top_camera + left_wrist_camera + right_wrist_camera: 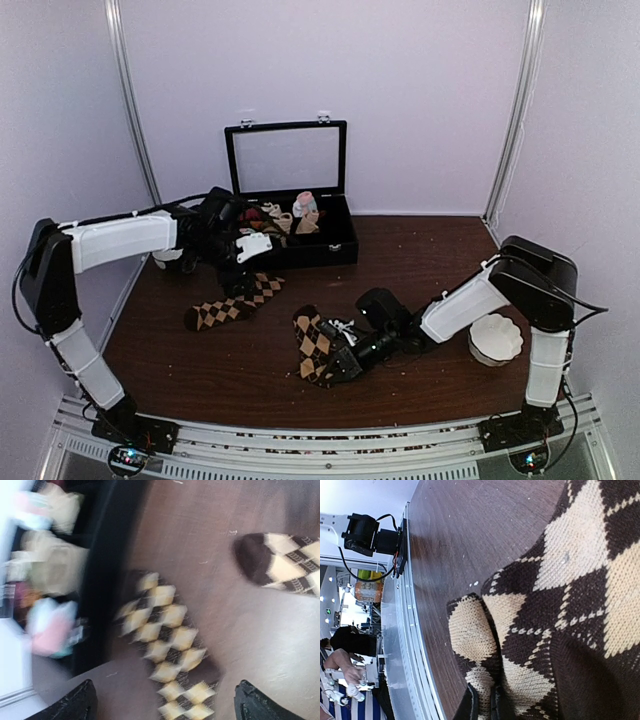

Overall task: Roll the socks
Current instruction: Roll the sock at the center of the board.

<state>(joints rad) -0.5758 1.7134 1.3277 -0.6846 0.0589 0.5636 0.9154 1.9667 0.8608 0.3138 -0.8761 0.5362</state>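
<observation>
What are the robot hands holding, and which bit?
The right gripper pinches one argyle sock by a fabric fold near its end. The left gripper is open, holding nothing.

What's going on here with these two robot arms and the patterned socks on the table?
Two robot arms are working on a pair of brown argyle socks that lie apart on the table. The right claw is shut on the edge of one sock near the front. The left claw hangs wide open above the other sock, which lies flat and unrolled beside the black box holding small sock rolls.
</observation>
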